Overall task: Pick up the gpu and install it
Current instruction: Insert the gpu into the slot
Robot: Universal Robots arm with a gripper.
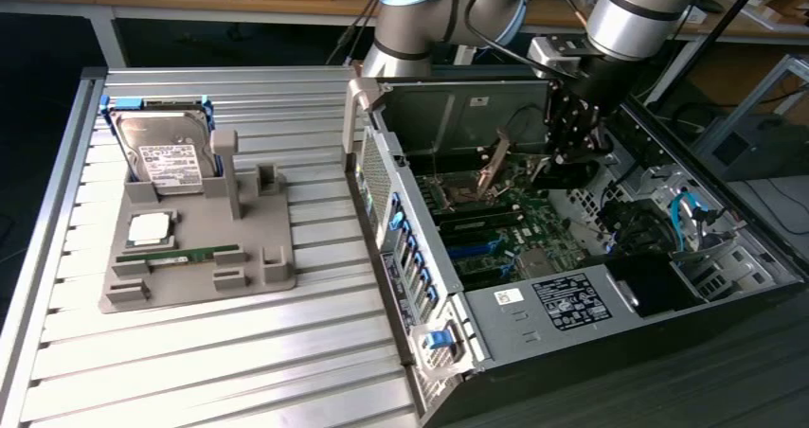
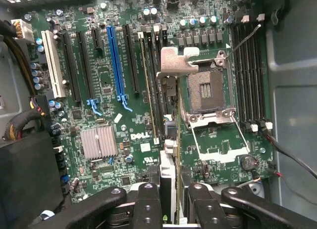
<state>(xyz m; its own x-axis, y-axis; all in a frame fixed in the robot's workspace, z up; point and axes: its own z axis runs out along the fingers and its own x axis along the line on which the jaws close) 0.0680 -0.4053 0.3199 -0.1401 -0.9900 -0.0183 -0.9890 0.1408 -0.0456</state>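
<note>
The gpu (image 2: pixel 171 140) appears edge-on in the wrist view as a thin dark card with a pale metal bracket (image 2: pixel 174 61) at its far end. My gripper (image 2: pixel 171 206) is shut on it, one black finger (image 2: pixel 147 202) on each side. It hangs above the green motherboard (image 2: pixel 99 155), between the long black expansion slots (image 2: pixel 148 80) and the open processor socket (image 2: pixel 205 90). In the exterior view my gripper (image 1: pixel 554 163) is inside the open computer case (image 1: pixel 531 305), and the gpu (image 1: pixel 495 168) sticks out from it, tilted above the board.
Case walls (image 1: pixel 379 191) and cables (image 1: pixel 689 220) surround the board. A blue slot (image 2: pixel 114 66) and a white slot (image 2: pixel 52 66) lie beside the black ones. At the exterior view's left, a grey holder (image 1: pixel 203 276) carries a hard drive (image 1: pixel 170 153), a processor (image 1: pixel 150 227) and a memory stick (image 1: pixel 177 256).
</note>
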